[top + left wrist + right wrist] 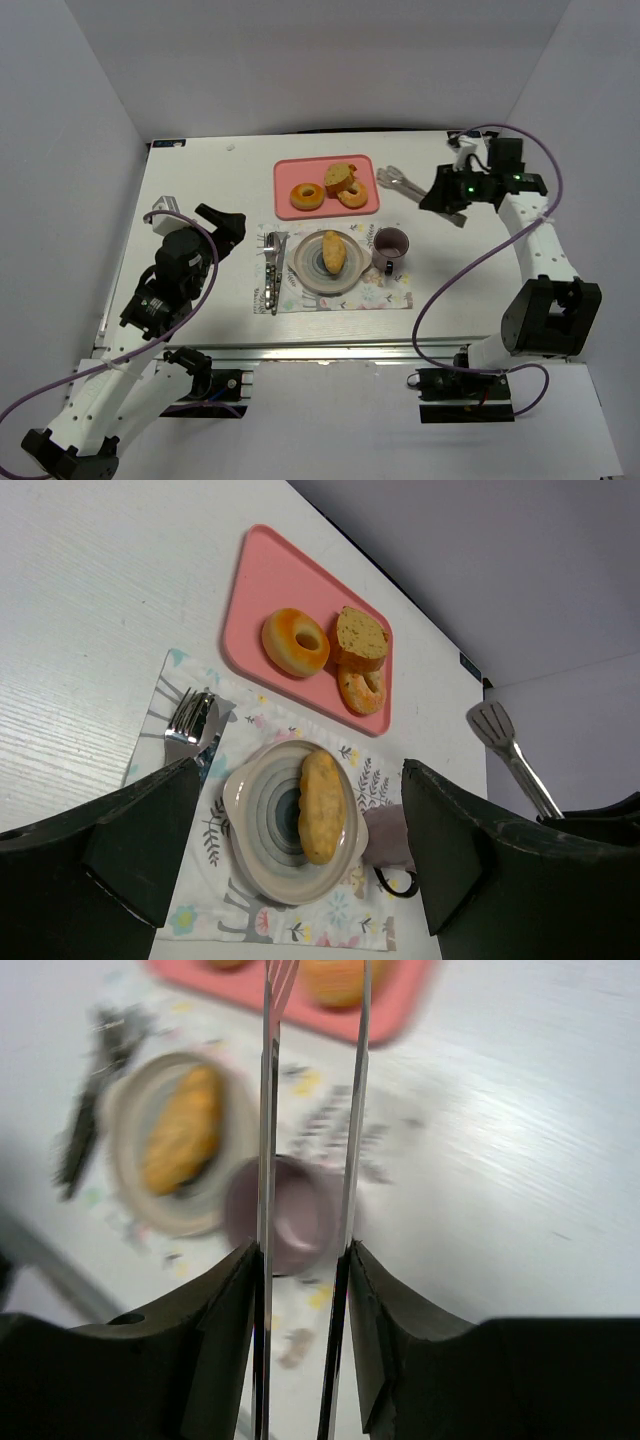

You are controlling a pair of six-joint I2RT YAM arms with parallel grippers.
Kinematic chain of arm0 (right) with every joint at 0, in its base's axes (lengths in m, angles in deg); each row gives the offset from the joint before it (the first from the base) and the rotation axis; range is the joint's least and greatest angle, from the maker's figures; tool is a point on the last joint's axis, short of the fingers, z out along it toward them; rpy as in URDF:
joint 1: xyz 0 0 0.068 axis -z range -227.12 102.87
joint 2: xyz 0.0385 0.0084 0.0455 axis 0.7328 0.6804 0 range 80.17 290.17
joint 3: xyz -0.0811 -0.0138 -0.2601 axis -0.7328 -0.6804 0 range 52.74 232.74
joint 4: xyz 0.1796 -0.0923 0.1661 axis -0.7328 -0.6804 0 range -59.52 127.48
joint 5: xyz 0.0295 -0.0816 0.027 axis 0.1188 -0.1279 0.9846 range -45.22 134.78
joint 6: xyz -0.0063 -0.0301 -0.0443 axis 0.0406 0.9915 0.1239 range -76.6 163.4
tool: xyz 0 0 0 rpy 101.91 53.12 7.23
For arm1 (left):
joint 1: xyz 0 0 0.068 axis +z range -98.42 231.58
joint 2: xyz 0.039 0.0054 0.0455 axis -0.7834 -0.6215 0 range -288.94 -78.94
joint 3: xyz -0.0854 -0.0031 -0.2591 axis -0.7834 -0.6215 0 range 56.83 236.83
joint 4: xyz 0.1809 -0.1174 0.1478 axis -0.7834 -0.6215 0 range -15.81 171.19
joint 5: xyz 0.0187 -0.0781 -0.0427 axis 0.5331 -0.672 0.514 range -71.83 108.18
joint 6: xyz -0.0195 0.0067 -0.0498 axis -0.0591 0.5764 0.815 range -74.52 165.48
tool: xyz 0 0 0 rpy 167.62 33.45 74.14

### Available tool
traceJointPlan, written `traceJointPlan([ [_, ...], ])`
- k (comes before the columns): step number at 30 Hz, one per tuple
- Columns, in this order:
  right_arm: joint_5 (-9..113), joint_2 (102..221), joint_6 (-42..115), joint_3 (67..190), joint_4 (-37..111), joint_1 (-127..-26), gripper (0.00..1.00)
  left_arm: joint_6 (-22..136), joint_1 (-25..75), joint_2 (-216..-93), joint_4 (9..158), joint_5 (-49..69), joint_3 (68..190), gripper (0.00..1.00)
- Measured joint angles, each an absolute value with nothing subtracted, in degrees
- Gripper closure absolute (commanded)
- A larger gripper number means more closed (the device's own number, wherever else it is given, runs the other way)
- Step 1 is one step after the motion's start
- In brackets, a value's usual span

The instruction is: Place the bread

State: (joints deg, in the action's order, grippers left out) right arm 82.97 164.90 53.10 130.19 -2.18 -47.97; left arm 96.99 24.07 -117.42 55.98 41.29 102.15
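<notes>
The bread, a golden-yellow oval roll, lies on the round ringed plate on the floral placemat. It also shows in the left wrist view and, blurred, in the right wrist view. My left gripper is open and empty, to the left of the plate; in its own view the jaws stand wide apart above the plate. My right gripper is at the back right, shut on metal tongs, whose two arms run between its fingers.
A pink tray behind the plate holds an orange donut, a brown bread piece and a second donut. A purple mug stands right of the plate. A fork and a knife lie left of it.
</notes>
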Motion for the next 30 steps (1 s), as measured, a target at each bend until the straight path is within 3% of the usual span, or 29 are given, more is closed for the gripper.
traceJointPlan([
  [6, 68.57, 164.55, 56.07, 123.02, 6.87, -37.74, 0.56, 96.86, 24.07, -117.99, 56.55, 40.85, 102.15, 0.09],
  [14, 54.95, 165.49, 58.02, 109.25, 17.21, -37.17, 0.49, 95.7, 24.07, -120.37, 57.22, 40.09, 102.15, 0.09],
  [17, 52.83, 166.89, 57.93, 108.31, 19.9, -37.23, 0.43, 95.54, 24.07, -120.42, 57.27, 40.02, 102.15, 0.09],
  [18, 52.09, 167.65, 57.95, 108.22, 20.66, -37.28, 0.29, 95.52, 24.07, -120.4, 57.33, 40.02, 102.15, 0.09],
  [19, 51.5, 168.62, 57.95, 108.22, 21.32, -37.28, 0.25, 95.52, 24.07, -120.4, 57.4, 40.02, 102.15, 0.09],
  [30, 50.08, 176.31, 57.49, 108.42, 20.31, -37.39, 0.17, 95.5, 24.07, -121.05, 58.93, 39.96, 102.15, 0.08],
])
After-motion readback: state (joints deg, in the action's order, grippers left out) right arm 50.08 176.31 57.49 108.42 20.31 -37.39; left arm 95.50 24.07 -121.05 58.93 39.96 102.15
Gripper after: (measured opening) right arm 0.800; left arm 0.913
